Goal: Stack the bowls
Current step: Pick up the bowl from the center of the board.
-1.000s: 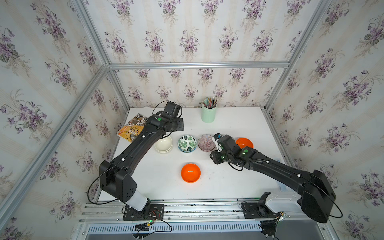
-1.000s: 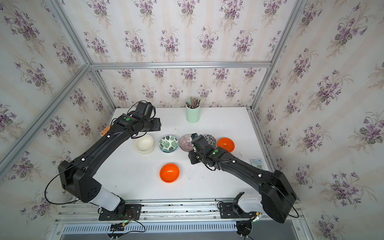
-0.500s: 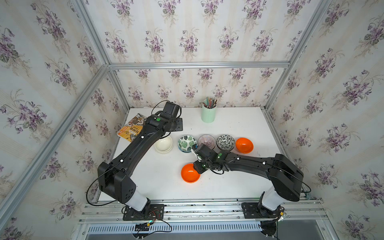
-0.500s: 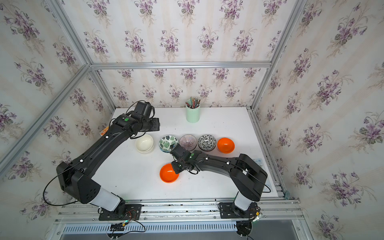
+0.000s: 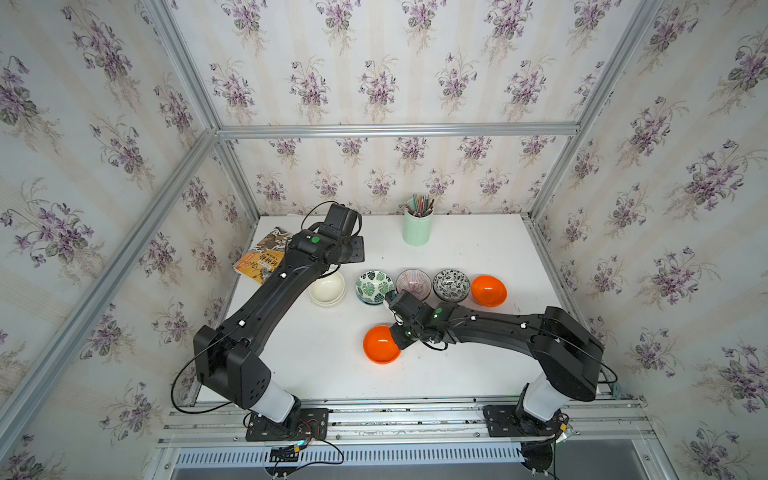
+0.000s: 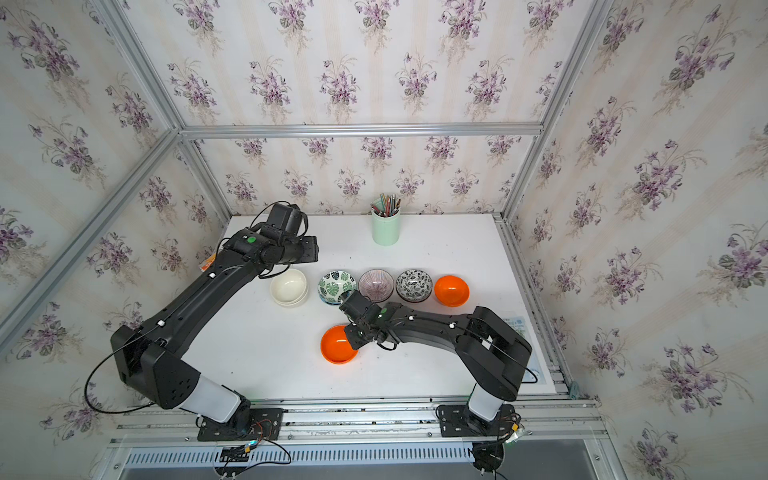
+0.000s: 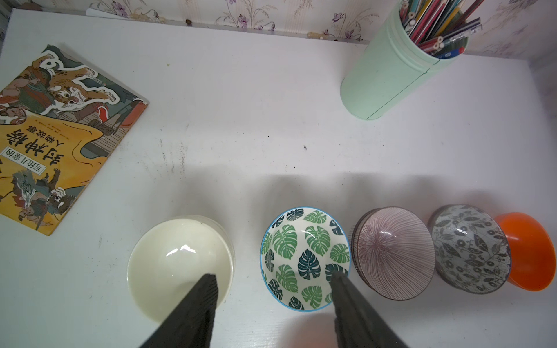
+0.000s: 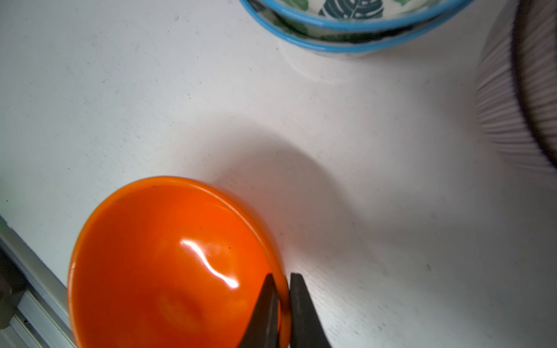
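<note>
Five bowls stand in a row in both top views: cream (image 5: 327, 288), green-leaf (image 5: 374, 286), purple striped (image 5: 413, 282), black-and-white floral (image 5: 451, 284) and orange (image 5: 488, 290). The leaf bowl (image 8: 355, 27) shows two blue rims, one nested in the other. A second orange bowl (image 5: 380, 345) sits alone in front of the row. My right gripper (image 8: 282, 278) is shut on that bowl's rim (image 8: 180, 265), one finger inside and one outside. My left gripper (image 7: 272, 278) hangs open above the table, between the cream bowl (image 7: 180, 262) and the leaf bowl (image 7: 304, 256), holding nothing.
A mint-green pencil cup (image 5: 417, 226) stands at the back of the table. A picture book (image 5: 264, 259) lies at the back left, beside the left arm. A metal rail (image 5: 374, 405) runs along the table's front edge, and aluminium posts frame the sides.
My right gripper has swung from near the purple striped bowl to the lone orange bowl in front and shut on its rim. The left arm has barely moved.
</note>
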Motion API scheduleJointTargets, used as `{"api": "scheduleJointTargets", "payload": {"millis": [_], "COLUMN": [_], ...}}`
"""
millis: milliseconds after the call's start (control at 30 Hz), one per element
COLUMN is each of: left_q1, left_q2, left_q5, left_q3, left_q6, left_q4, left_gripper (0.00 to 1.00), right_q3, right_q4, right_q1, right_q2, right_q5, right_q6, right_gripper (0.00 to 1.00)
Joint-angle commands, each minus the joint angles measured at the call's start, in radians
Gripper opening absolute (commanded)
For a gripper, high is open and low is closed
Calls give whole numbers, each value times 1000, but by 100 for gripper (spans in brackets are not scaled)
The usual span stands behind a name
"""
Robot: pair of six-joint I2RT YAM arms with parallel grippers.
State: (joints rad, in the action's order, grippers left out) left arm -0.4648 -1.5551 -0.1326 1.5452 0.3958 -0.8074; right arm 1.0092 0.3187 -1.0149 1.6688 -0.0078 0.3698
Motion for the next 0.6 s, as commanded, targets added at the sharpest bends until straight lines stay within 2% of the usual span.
{"api": "scheduleJointTargets", "payload": {"millis": [0, 200, 300, 433, 467, 567], "left_q1": [2, 2, 3, 2, 4, 4], "left_q2": [6, 7, 9, 10, 11, 9], "left_q5": [-1, -1, -1, 0, 1, 4], "left_q3": [-3, -1, 1, 1, 0, -2], "left_q6": [0, 0, 0, -2, -3, -2], "left_q4": [10, 10, 10, 11, 12, 18], "left_gripper": [64, 64, 64, 64, 64, 64], "right_q3": [2, 38, 59, 55, 42, 17], "right_q4": [-16, 14, 58, 117, 123, 143], "right_q1": [-1, 22, 112, 365, 496, 720], "right_q2": [-30, -143, -220, -328, -358, -392], "right_q5": [-2, 13, 26, 18, 1, -9], "right_q6": [6, -2, -15, -32, -38, -46], "right_gripper": [9, 8, 8, 8, 8, 9]}}
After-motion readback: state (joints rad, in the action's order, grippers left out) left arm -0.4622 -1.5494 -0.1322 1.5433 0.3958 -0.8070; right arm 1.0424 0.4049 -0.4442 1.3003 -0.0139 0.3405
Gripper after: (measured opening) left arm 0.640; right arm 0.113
